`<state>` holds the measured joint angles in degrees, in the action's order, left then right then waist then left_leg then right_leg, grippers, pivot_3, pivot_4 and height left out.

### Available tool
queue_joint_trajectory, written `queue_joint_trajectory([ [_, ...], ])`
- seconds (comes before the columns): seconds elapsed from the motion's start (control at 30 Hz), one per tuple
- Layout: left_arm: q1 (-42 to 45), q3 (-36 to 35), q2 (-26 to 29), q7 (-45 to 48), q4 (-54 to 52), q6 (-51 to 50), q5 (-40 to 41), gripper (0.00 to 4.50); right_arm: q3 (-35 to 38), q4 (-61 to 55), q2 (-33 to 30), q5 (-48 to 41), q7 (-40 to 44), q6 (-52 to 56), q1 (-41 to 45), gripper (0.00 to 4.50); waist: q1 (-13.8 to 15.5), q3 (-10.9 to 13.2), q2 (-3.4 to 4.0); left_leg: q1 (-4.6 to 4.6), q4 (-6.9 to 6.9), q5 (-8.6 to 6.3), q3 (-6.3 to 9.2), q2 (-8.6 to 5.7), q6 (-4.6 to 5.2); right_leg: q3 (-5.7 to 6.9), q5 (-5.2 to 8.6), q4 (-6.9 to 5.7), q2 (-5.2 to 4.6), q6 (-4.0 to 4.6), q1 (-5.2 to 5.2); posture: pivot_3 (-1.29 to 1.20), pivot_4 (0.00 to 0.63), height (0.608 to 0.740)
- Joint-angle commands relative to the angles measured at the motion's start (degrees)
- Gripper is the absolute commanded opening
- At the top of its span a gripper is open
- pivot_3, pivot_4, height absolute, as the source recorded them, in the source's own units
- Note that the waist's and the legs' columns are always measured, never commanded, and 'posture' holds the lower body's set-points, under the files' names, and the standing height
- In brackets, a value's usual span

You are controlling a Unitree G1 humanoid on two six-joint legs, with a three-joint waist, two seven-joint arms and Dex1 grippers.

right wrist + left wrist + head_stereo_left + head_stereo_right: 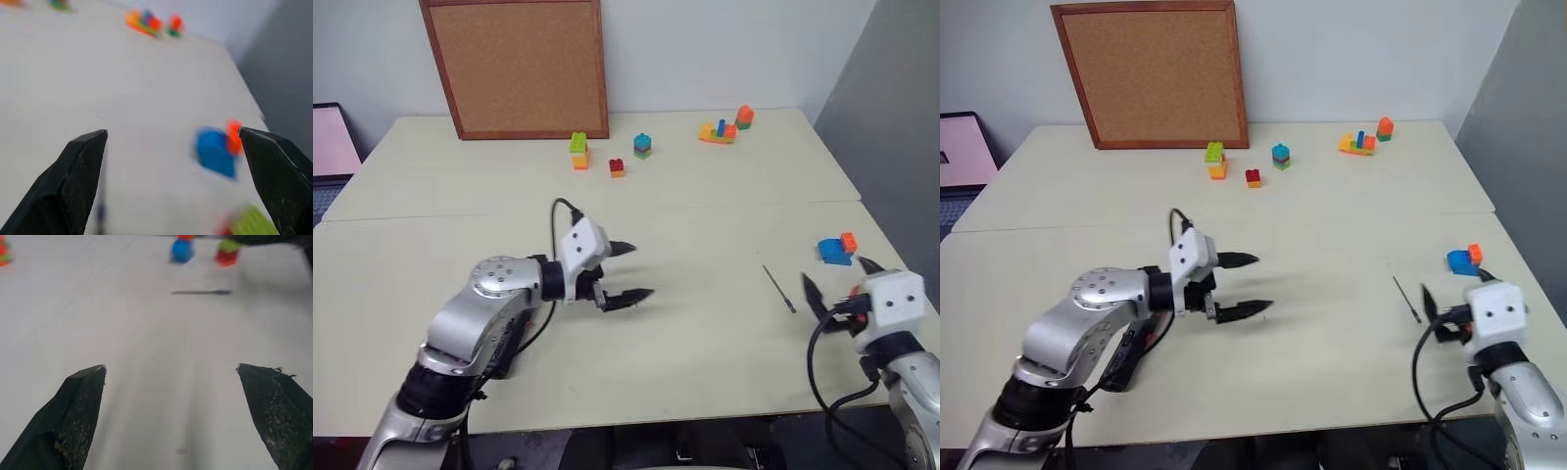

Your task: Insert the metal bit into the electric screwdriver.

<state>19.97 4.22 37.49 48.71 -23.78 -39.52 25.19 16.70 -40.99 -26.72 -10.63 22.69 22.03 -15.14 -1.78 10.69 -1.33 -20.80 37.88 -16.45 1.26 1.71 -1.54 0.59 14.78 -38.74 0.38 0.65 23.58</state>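
Observation:
The metal bit (779, 289) is a thin dark rod lying flat on the cream table (705, 343), toward the right side. My right gripper (840, 279) hovers open just right of it, nothing between its fingers. Near the table's middle, well left of the bit, my left gripper (641, 270) is open and empty; its wrist view has the bit (201, 292) far ahead of the fingertips. A slim black object (1121, 364) lies under my left forearm, mostly covered; it may be the electric screwdriver, but I cannot tell.
A blue and orange brick (835, 250) sits just beyond my right gripper, close to the table's right edge. Small brick stacks (579, 150) (642, 146) (724, 128) stand at the back. A cork board (514, 69) leans on the wall.

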Motion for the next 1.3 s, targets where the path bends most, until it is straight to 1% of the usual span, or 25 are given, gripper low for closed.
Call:
queue_joint_trajectory([
  [0.03,0.6,-6.9,-1.4,-6.5,-5.5,-8.0,5.4,4.5,-4.4,-2.5,-4.6,-4.6,8.2,-0.5,4.1,4.49,0.1,0.0,-0.03,0.0,0.02,0.0,-0.01,-0.01,0.0,0.0,0.0,0.0,0.0,0.0,0.02,0.0,0.15,0.74],
  [0.1,1.3,-10.6,-1.9,-10.8,-6.8,-13.3,7.1,4.5,-6.9,-2.9,-7.6,-8.9,12.9,1.9,7.0,4.49,0.2,0.0,-0.07,-0.03,0.05,0.0,0.03,-0.05,0.0,0.04,0.0,0.02,-0.02,-0.01,0.02,0.0,0.15,0.74],
  [0.2,1.2,-13.9,0.2,-15.8,-7.5,-18.6,5.5,4.5,-9.4,-2.4,-11.1,-14.8,19.1,4.8,11.0,4.49,0.2,0.1,-0.12,-0.04,0.03,0.0,0.05,-0.08,0.0,0.06,-0.01,0.12,-0.02,-0.01,0.01,0.0,0.15,0.74],
  [0.27,1.5,-15.8,2.1,-19.7,-8.7,-24.3,4.6,4.5,-10.6,-0.3,-13.6,-17.1,23.7,4.9,13.8,4.49,0.2,0.1,-0.19,-0.05,0.02,0.0,0.05,-0.07,0.0,0.05,-0.01,0.16,-0.02,-0.01,0.0,0.0,0.15,0.74],
  [0.33,2.3,-17.2,3.1,-22.7,-9.6,-29.6,4.4,4.5,-11.3,1.8,-15.5,-18.0,26.8,4.7,15.5,4.49,0.1,0.2,-0.31,-0.05,0.02,0.0,0.06,-0.06,0.0,0.05,-0.01,0.18,-0.02,-0.01,0.0,0.0,0.15,0.74],
  [0.4,3.9,-20.0,1.9,-24.6,-10.5,-35.8,6.4,4.5,-12.0,4.7,-16.3,-18.4,29.3,3.5,17.1,4.49,0.2,0.2,-0.39,-0.05,0.01,0.0,0.08,-0.06,0.0,0.06,-0.01,0.2,-0.02,-0.01,-0.01,0.0,0.15,0.74],
  [0.43,4.3,-20.6,2.3,-25.5,-10.7,-38.4,6.1,4.5,-12.9,7.0,-16.4,-17.6,30.7,1.8,18.0,4.49,0.2,0.3,-0.52,-0.05,0.0,0.0,0.09,-0.06,0.0,0.08,-0.01,0.22,-0.02,-0.01,-0.01,0.0,0.15,0.74],
  [0.47,4.6,-20.9,2.5,-26.3,-10.8,-40.5,5.9,4.5,-13.6,8.7,-16.4,-16.9,31.7,0.5,18.7,4.49,0.3,0.3,-0.6,-0.06,0.02,0.0,0.09,-0.06,0.0,0.08,-0.01,0.22,-0.03,-0.02,-0.01,0.0,0.15,0.74],
  [0.53,6.1,-20.7,4.1,-27.2,-10.8,-48.1,5.5,4.5,-15.1,11.8,-16.2,-15.6,33.5,-1.9,19.9,4.49,0.3,0.4,-0.67,-0.06,0.03,0.0,0.08,-0.07,0.0,0.08,-0.01,0.21,-0.04,-0.02,-0.02,0.0,0.15,0.74],
  [0.6,6.4,-20.9,4.6,-26.7,-11.9,-52.0,6.9,4.5,-16.1,13.6,-16.1,-15.0,34.7,-3.6,20.8,4.49,0.3,0.4,-0.69,-0.06,0.02,0.0,0.09,-0.07,-0.01,0.09,-0.01,0.21,-0.08,-0.02,-0.02,0.0,0.15,0.74],
  [0.63,6.0,-20.6,5.1,-26.7,-12.6,-52.6,7.8,4.5,-16.5,14.4,-16.0,-14.8,35.1,-4.2,21.2,4.49,0.3,0.4,-0.69,-0.07,0.02,0.0,0.09,-0.07,-0.01,0.08,-0.01,0.21,-0.08,-0.02,-0.01,0.0,0.15,0.74],
  [0.73,4.0,-21.4,4.3,-29.6,-13.1,-53.0,9.0,4.5,-17.6,16.2,-16.1,-14.0,36.4,-6.0,22.0,4.49,0.3,0.4,-0.7,-0.07,0.01,0.01,0.08,-0.03,-0.04,0.06,-0.01,0.21,-0.34,-0.02,0.0,0.0,0.15,0.74],
  [0.87,-2.3,-21.2,6.5,-32.2,-15.7,-53.0,11.7,4.5,-18.0,16.5,-16.4,-13.9,37.2,-6.6,22.4,4.49,0.2,0.4,-0.7,-0.04,0.01,0.03,0.08,0.04,-0.07,0.01,-0.01,0.16,-0.52,-0.02,0.0,0.0,0.15,0.74],
  [0.93,-3.8,-22.2,6.4,-34.4,-14.7,-53.0,11.8,4.5,-18.0,16.0,-16.7,-14.0,37.6,-6.3,22.4,4.49,0.3,0.4,-0.72,-0.04,0.01,0.05,0.09,0.05,-0.12,0.02,-0.01,0.14,-0.56,-0.02,0.0,0.0,0.15,0.74],
  [1.03,-4.2,-22.5,5.3,-37.7,-12.9,-53.0,11.3,4.5,-17.7,15.1,-17.2,-15.0,38.4,-5.4,22.1,4.49,0.5,0.4,-0.73,-0.03,0.03,0.08,0.13,-0.03,-0.16,0.06,-0.03,0.07,-0.64,-0.05,-0.01,0.0,0.15,0.74],
  [1.17,-2.7,-21.8,0.2,-41.7,-9.3,-53.0,13.0,4.5,-18.3,13.5,-17.4,-15.1,38.2,-4.3,22.6,4.49,0.9,0.4,-0.74,0.01,0.06,0.08,0.14,-0.1,-0.16,0.08,-0.07,0.04,-0.72,-0.12,-0.07,0.0,0.15,0.74],
  [1.3,0.8,-20.5,-2.5,-44.9,-5.9,-53.0,16.1,4.5,-18.2,12.6,-17.7,-15.8,38.1,-3.0,23.6,4.49,1.5,0.5,-0.79,-0.03,0.1,0.08,0.15,-0.1,-0.17,0.09,-0.09,0.05,-0.73,-0.14,-0.07,0.0,0.15,0.74],
])
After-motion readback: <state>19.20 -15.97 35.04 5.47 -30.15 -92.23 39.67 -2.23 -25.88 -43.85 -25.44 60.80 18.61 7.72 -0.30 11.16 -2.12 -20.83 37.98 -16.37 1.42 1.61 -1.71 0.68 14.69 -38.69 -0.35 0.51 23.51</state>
